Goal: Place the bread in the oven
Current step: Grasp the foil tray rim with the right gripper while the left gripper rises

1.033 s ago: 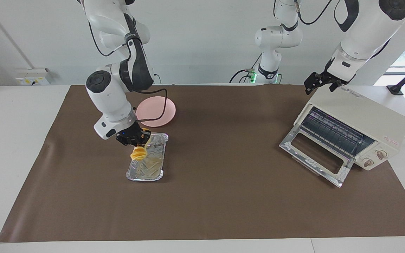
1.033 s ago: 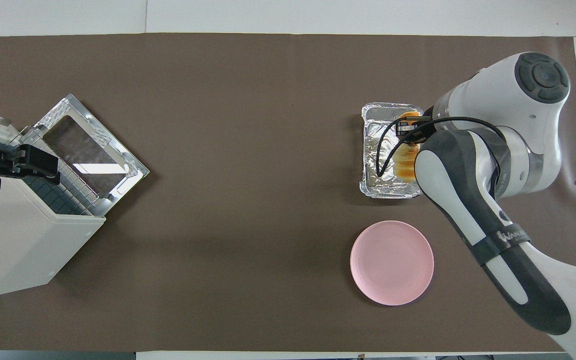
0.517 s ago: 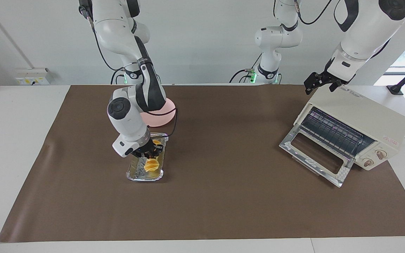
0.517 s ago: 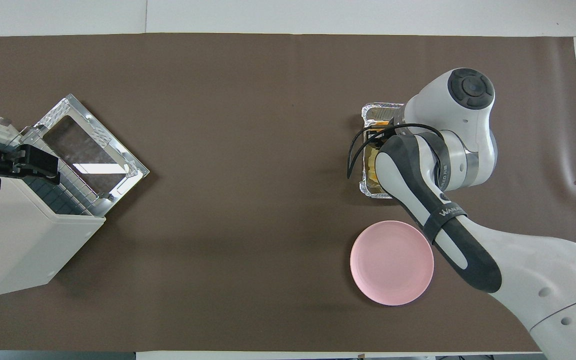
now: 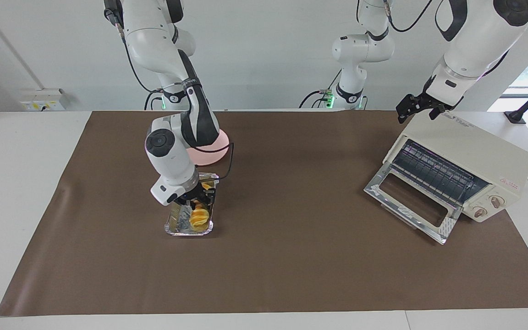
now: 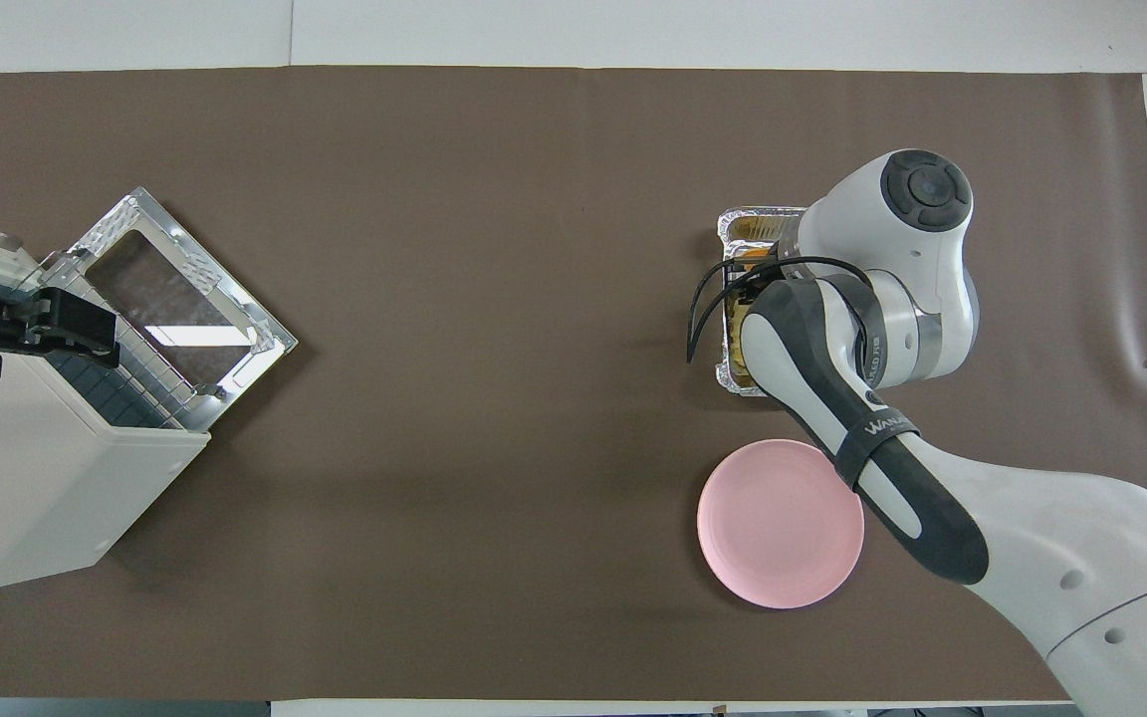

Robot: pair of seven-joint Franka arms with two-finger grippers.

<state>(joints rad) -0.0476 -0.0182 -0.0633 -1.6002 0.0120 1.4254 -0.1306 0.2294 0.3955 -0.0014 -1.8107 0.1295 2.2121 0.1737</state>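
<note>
Surface: you have a white table (image 5: 16, 183) covered across most of its width by a brown mat (image 5: 291, 256), with a pale wall at the robots' end.

Item 1, foil tray (image 5: 172, 229): crinkled silver, set lengthwise on the mat toward the right arm's end of the table. Take it as your landmark for every place below.

Item 2, right gripper (image 5: 198, 205): down low over the tray, just above the bread. The overhead view hides it under the arm's own wrist. You cannot tell whether its fingers grasp the loaf or stand apart from it.

Item 3, bread (image 5: 199, 217): small ridged golden-yellow loaf, lying inside the tray, along the side nearer the oven.

Item 4, pink plate (image 5: 209, 153): round, flat on the mat, just beside the tray and nearer to the robots than it. The right arm partly hides it in the facing view.

Item 5, oven (image 5: 470, 146): cream-white box, well apart from the tray, toward the left arm's end of the table. Its glass door (image 5: 410, 204) is folded down onto the mat and the wire rack shows inside.

Item 6, left gripper (image 5: 417, 112): waiting over the oven's top edge, well apart from the tray, fingers spread and holding nothing.
</note>
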